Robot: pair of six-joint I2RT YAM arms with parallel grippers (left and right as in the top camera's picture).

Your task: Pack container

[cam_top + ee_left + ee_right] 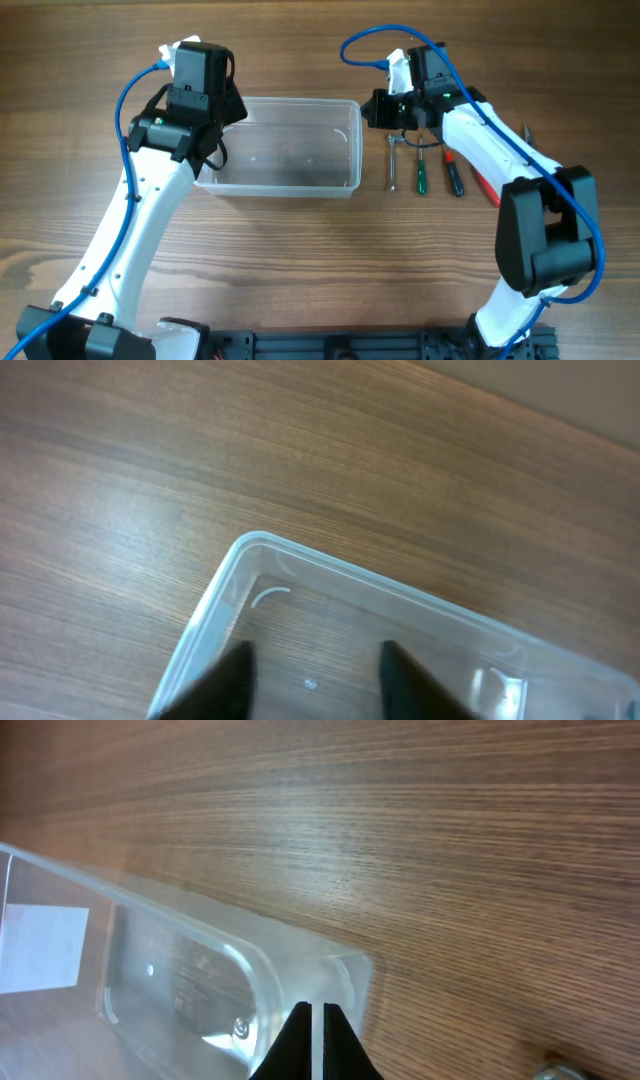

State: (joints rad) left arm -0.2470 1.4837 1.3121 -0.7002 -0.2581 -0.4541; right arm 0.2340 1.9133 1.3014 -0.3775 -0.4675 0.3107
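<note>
Over the container (285, 145) corner, left gripper (320, 675) gapes wide — holding nothing. Right gripper (313, 1020), fingers pressed together, hangs beside it.

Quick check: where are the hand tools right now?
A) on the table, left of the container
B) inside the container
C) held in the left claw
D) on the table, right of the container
D: in the overhead view the wrench, green-handled screwdriver and red-handled screwdriver lie on the table past the right end of the container, which holds no tool.
</note>
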